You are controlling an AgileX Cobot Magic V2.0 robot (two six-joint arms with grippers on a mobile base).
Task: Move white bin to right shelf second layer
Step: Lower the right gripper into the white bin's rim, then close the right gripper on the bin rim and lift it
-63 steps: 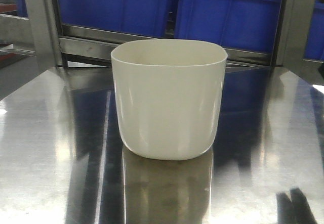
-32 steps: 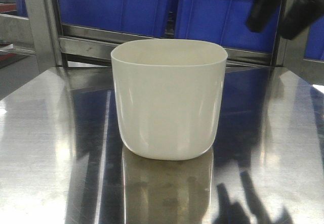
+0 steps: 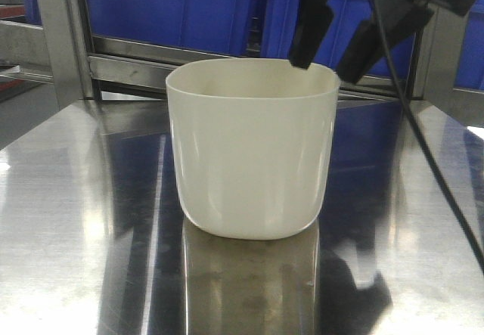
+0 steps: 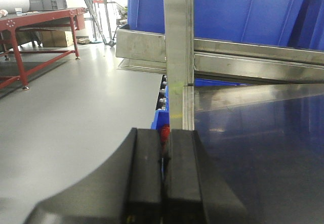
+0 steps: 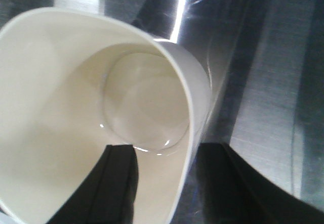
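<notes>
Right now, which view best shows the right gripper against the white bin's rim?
The right wrist view: one finger over the inside of the white bin, the other outside, wall between. The front view shows the right gripper open by the far right rim, depth unclear. The left wrist view shows neither.

Grey floor (image 4: 76, 107), red workbench (image 4: 45, 15) bkgd.

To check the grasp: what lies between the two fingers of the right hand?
The wall of the white bin: in the right wrist view, the open right hand has one finger over its inside, the other outside.
</notes>
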